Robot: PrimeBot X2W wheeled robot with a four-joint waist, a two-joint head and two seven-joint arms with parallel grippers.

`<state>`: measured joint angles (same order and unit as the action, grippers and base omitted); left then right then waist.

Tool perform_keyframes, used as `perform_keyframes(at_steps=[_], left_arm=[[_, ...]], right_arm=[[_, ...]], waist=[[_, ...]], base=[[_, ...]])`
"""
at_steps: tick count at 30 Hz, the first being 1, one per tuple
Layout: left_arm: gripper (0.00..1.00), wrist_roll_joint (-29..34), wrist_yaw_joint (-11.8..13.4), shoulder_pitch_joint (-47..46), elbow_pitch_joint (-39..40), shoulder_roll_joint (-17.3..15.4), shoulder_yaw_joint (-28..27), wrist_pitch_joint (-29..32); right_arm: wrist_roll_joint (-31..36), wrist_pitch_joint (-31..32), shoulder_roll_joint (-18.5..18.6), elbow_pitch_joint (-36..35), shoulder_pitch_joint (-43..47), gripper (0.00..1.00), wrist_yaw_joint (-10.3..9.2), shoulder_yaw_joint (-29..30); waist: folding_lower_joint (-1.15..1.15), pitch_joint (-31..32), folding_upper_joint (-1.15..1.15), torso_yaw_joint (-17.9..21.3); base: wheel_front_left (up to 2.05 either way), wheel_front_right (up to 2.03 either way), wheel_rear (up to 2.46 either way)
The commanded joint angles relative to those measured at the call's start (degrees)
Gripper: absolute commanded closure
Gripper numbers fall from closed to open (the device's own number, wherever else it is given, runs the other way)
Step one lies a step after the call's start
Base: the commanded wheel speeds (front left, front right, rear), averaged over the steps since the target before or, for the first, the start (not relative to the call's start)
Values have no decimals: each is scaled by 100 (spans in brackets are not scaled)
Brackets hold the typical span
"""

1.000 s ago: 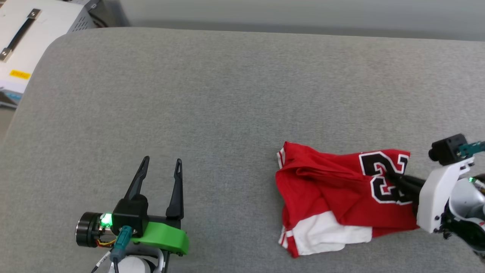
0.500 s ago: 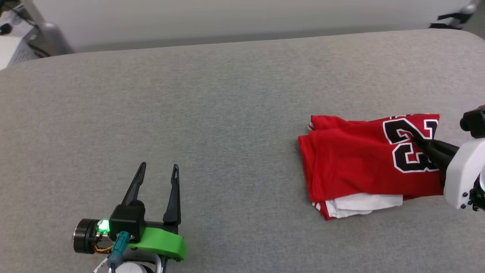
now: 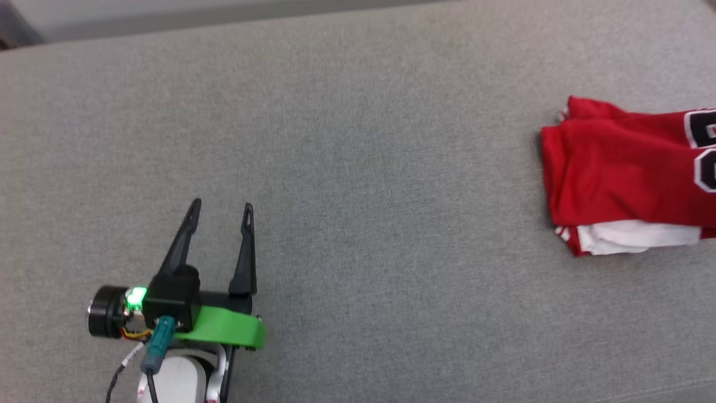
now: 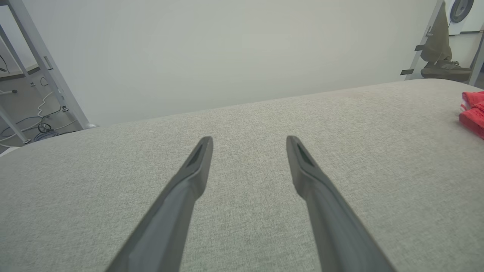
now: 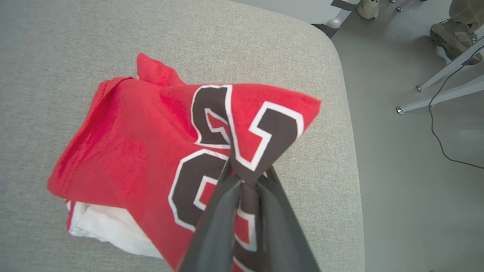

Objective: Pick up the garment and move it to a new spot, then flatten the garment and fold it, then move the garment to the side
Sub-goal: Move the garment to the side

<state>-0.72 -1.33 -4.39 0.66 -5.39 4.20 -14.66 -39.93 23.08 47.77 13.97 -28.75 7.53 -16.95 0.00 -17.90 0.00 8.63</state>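
Observation:
The garment (image 3: 621, 173) is a folded red jersey with a white sleeve layer under it and a black white-edged number. It lies at the right edge of the head view on the grey padded table (image 3: 358, 140). In the right wrist view my right gripper (image 5: 244, 177) is shut on the garment (image 5: 151, 151), pinching the printed cloth between its dark fingers near the table's rounded corner. My left gripper (image 3: 221, 208) stands open over bare padding at the lower left, far from the garment. The left wrist view has its fingers (image 4: 196, 166) spread, with a red edge of the garment (image 4: 472, 113) at far right.
The table's rounded corner and right edge (image 5: 340, 75) lie close to the garment, with floor, metal legs (image 5: 446, 71) and a cable beyond. A metal frame leg (image 4: 45, 68) and cables stand past the table's far left edge. A person's shoe (image 4: 442, 70) is at back right.
The head camera has swung left and down, so the garment and right arm slid toward the picture's right. The garment has been pulled up higher where it is pinched. The left gripper stays open.

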Motion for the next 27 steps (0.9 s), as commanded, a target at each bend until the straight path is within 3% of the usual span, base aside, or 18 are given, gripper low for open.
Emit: perform_keyframes(at_steps=[1, 10, 21, 22, 23, 24, 27], left_arm=[[0, 44, -19, -170, 49, -58, -29, -34], [0, 56, -29, -640, 264, -201, -67, -34], [0, 72, 17, -793, 436, -275, -25, -34], [0, 73, 27, -791, 443, -280, -24, -34], [0, 73, 37, -790, 443, -282, -23, -34], [0, 69, 49, -790, 438, -284, -25, -34], [0, 60, 62, -791, 399, -270, 8, -34]], right_arm=[[99, -5, 55, 102, -163, 100, -4, 73], [569, -88, 280, 1065, -849, 100, -4, 640], [903, -508, 377, 2442, -1521, 100, -4, 1273], [926, -582, 342, 2551, -1562, 89, -4, 1296], [952, -664, 308, 2628, -1595, 41, -4, 1314], [1007, -796, 265, 2711, -1640, 0, -4, 1331], [1155, -1137, 165, 2921, -1703, 0, -4, 1349]], waist=[[0, -624, 0, -96], [0, -1384, 0, -225], [0, -1729, 0, -332], [0, -1733, 0, -331], [0, -1732, 0, -327], [0, -1723, 0, -317], [0, -1633, 0, -307]], base=[[0, 0, 0], [0, 0, 0], [0, 0, 0], [0, 0, 0], [0, 0, 0], [0, 0, 0], [0, 0, 0]])
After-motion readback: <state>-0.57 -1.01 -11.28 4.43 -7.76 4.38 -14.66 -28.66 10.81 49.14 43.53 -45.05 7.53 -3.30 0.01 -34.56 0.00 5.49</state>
